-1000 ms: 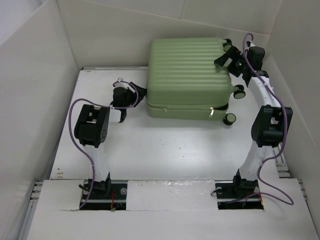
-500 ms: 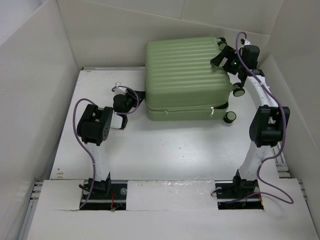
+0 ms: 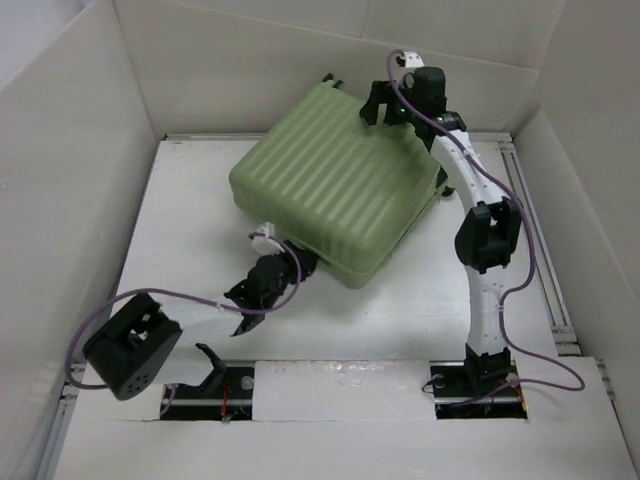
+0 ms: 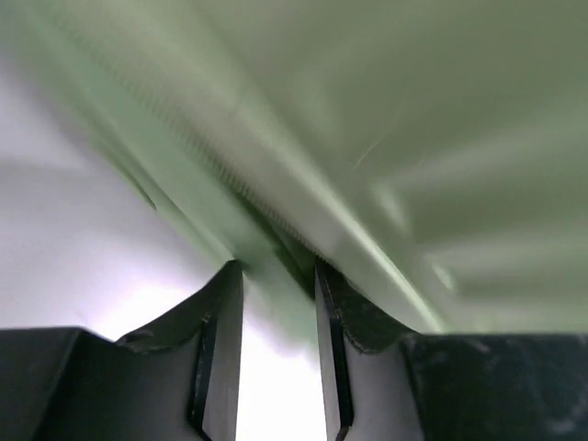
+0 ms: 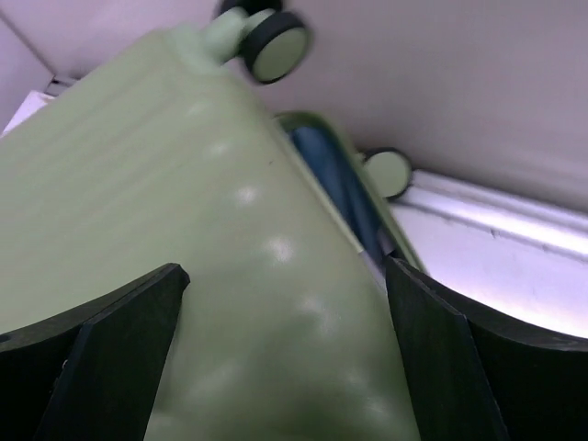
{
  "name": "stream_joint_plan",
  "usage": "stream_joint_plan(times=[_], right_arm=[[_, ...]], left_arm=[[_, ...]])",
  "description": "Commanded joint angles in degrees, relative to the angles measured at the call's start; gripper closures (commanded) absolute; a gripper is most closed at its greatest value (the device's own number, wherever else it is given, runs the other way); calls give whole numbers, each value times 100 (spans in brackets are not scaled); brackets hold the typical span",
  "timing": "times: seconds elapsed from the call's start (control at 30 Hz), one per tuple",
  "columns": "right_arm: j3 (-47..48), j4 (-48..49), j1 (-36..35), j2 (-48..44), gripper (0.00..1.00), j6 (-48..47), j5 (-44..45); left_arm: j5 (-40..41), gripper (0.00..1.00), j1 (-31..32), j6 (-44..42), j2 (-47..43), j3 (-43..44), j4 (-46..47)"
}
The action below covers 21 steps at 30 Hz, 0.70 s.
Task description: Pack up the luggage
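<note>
Judging which arm is nearer to the coming move, the suitcase (image 3: 335, 180) lies slantwise on the worktop (image 3: 190, 230). Its wheeled end is by the far wall and its ribbed length seems to run from far right to near left. Each arm has one end of that line. The left gripper (image 3: 295, 268) meets the near-left edge. In its wrist view the jaws stand a narrow gap apart with bright worktop showing between them. Their tips sit at the seam where the two shells join, and the case's edge seems pinched between them. The right gripper (image 3: 383, 105) sits over the far corner, jaws spread wide with the green shell between them. Just beyond, blue lining (image 5: 335, 188) shows in a slit between the shells, beside two caster wheels (image 5: 280, 39).

Half a second ago the case lay square to the back wall, further right. It has since swung round and come toward the middle. The left arm has dropped low, its elbow now at the near-left corner, and the right gripper has moved leftward along the far side.
</note>
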State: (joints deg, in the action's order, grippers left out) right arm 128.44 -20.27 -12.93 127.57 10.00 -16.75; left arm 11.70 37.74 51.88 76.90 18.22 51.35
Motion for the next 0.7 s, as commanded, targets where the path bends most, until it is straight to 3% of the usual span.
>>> stream_joint_plan(times=[0.0, 0.1, 0.13, 0.2, 0.23, 0.27, 0.47, 0.6, 0.67], right_arm=[[645, -1917, -1509, 329, 6, 195, -1708], [1165, -1876, -1756, 436, 0, 248, -1533], [1096, -1762, -1757, 340, 0, 248, -1480], [868, -1490, -1810, -99, 0, 379, -1296], [701, -1062, -1810, -309, 0, 380, -1208], [395, -858, -1723, -529, 0, 458, -1207], [-501, 29, -1187, -2321, 0, 749, -1445], [-2907, 1172, -844, -4306, 0, 871, -1051], [-4568, 1455, -685, -5598, 3, 1116, -700]], left_arm=[[-690, 100, 1804, -924, -894, 454, -482], [-880, 89, 1878, -864, -1168, 455, -591], [-941, 71, 1878, -794, -1221, 455, -591], [-942, 53, 1878, -907, -1370, 542, -871], [-777, 39, 1878, -960, -1606, 542, -1134], [-627, 33, 1878, -1012, -1756, 603, -1336], [164, 33, 1878, -1241, -2977, 657, -2338], [683, 33, 1878, -1373, -3733, 657, -3016], [1138, 28, 1878, -1426, -4041, 823, -3419]])
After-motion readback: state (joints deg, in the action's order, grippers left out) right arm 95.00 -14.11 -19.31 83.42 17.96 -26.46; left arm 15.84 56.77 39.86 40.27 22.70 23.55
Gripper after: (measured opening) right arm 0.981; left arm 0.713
